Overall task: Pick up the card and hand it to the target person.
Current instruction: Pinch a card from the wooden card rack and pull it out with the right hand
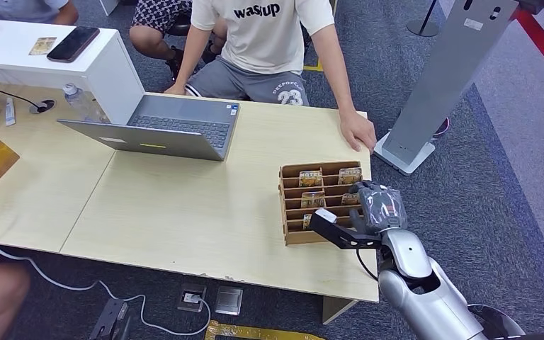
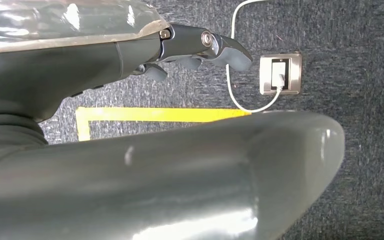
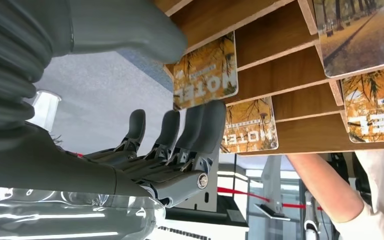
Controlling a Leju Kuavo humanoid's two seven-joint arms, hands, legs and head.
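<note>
From the head view, a slotted light-brown wooden card rack sits at the right end of a pale wooden table, at about four o'clock from the open grey laptop. Several yellow-and-orange printed hotel cards stand in its slots. The robot's right hand, grey with a ribbed cover, hovers at the rack's three o'clock edge, with the silver right arm coming up from five o'clock. From this height the fingers blur into the rack, so contact cannot be judged.

The right wrist view supplies the closer detail: the dark fingers are extended and slightly spread, with nothing between them, and their tips reach the lower edge of one autumn-leaf hotel card standing in a slot. Whether they actually touch it I cannot tell. Neighbouring cards sit in adjacent slots behind the wooden dividers.

A person in a white printed T-shirt sits at twelve o'clock across the table, one hand flat on the tabletop near the rack's one o'clock corner.

The left wrist view looks down at dark carpet, a strip of yellow floor tape and a silver floor socket with a white cable. The left hand hangs there with its fingers loosely curled, holding nothing.
</note>
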